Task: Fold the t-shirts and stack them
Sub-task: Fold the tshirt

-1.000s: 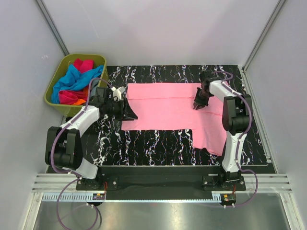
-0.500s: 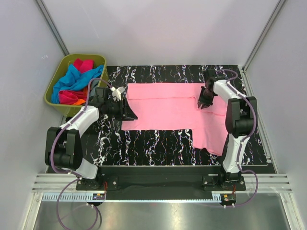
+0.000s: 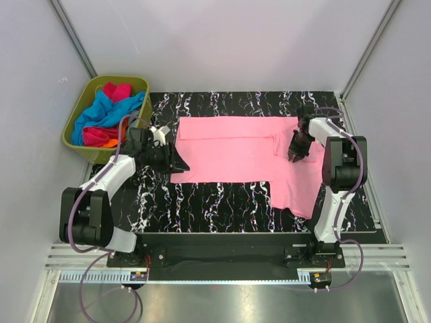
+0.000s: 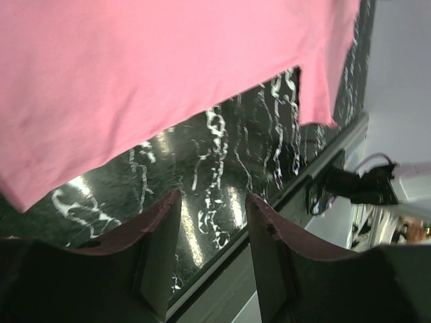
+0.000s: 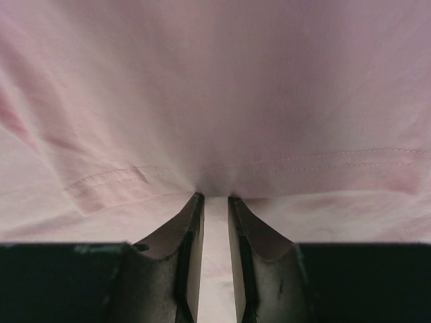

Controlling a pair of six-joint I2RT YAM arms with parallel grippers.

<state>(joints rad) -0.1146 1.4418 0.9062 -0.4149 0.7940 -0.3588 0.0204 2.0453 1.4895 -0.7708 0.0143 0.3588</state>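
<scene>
The light pink t-shirt (image 3: 229,151) lies spread flat on the black marbled table, one part reaching toward the near right. My right gripper (image 3: 293,155) sits on its right part. In the right wrist view the gripper (image 5: 214,196) is slightly open, its tips at a stitched hem fold of the shirt (image 5: 215,87). My left gripper (image 3: 178,163) is at the shirt's near left corner. In the left wrist view it (image 4: 212,198) is open and empty, the shirt's edge (image 4: 168,67) just ahead of it. Blue (image 3: 101,111), magenta (image 3: 116,91) and orange (image 3: 111,142) t-shirts lie bunched in the bin. No grey one shows.
The olive-green plastic bin (image 3: 73,134) stands off the table's far left corner, close to my left arm. White walls with metal posts close in the back and sides. The table's near edge and metal rail (image 4: 283,202) lie well to the near side of my left fingers.
My right gripper has moved right and slightly nearer, sliding over the pink fold. My left gripper has drawn back a little to the left, still open.
</scene>
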